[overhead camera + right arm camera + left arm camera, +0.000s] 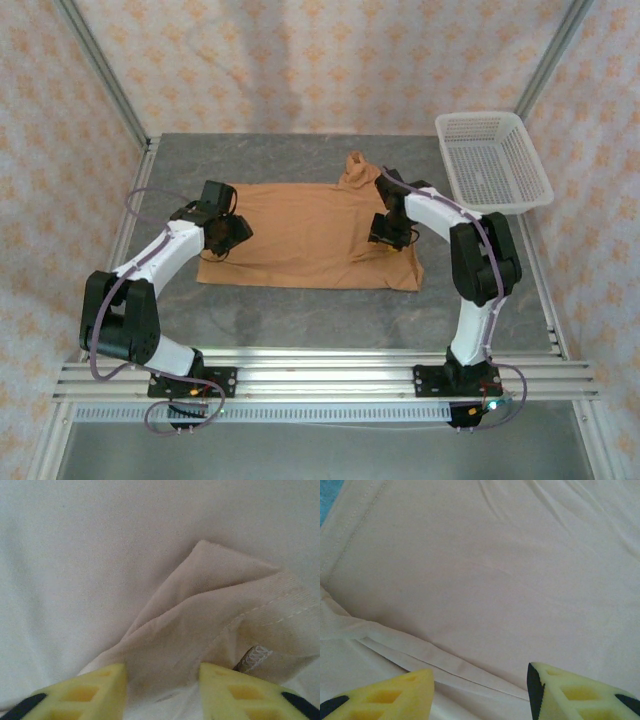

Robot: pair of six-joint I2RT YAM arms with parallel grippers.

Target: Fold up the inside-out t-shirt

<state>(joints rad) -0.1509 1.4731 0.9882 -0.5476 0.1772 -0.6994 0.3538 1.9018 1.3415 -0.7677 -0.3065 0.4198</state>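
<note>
The orange-tan t-shirt (300, 235) lies spread out flat in the middle of the grey desk (300, 310). One bit of it is bunched up at the far edge, near the right arm. A white basket (495, 160) sits at the far right corner of the desk, well apart from the shirt.

The left gripper (228, 235) is above the left edge of the shirt. In the left wrist view its two yellow fingers (395, 695) stand apart. The cloth lies flat between them, and a folded edge with a seam runs across the gap. The fingers are not pinching it.

The right gripper (388, 235) is down on the right part of the shirt. In the right wrist view its yellow fingers (90, 692) sit on both sides of a folded flap of cloth. The flap fills the gap between them and pokes up in a point, and the gripper is closing on the shirt. A stitched hem runs along the flap, and a small white label (255, 656) peeks out just beside the right finger.
</note>
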